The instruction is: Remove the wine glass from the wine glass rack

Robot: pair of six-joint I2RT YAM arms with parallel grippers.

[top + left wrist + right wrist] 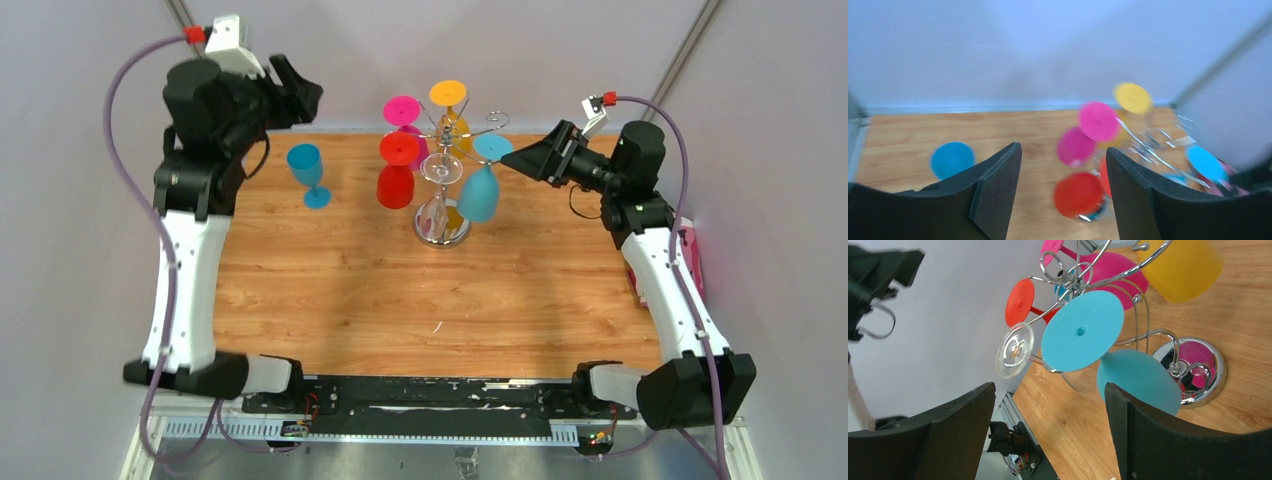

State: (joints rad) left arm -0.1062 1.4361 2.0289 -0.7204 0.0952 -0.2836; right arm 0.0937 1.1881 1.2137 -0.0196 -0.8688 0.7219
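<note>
Wine glass in pale blue (1138,380) hangs bowl-down from the wine glass rack (442,236), on the side nearest my right claw (1047,390), and I judge it the one to take. That claw stands wide with nothing between its fingers. It points at the glass from just beside it, with the round foot above and the bowl below. My left claw (1063,150) is likewise parted and empty, raised well apart from the rack over the far left of the table (400,320). A darker blue glass (308,172) stands upright there, off the rack. To do this step well, I think I should come in level and close on the stem or the narrow end of the bowl, not on the foot, which rests on the curled wire arm. Then I would draw the glass outward along that arm rather than pull down, since the wire likely cradles the foot. The clear glass (1015,350) and the red glass (396,185) hang close by, and a careless swing of my fingers could knock them or tip the stand.
</note>
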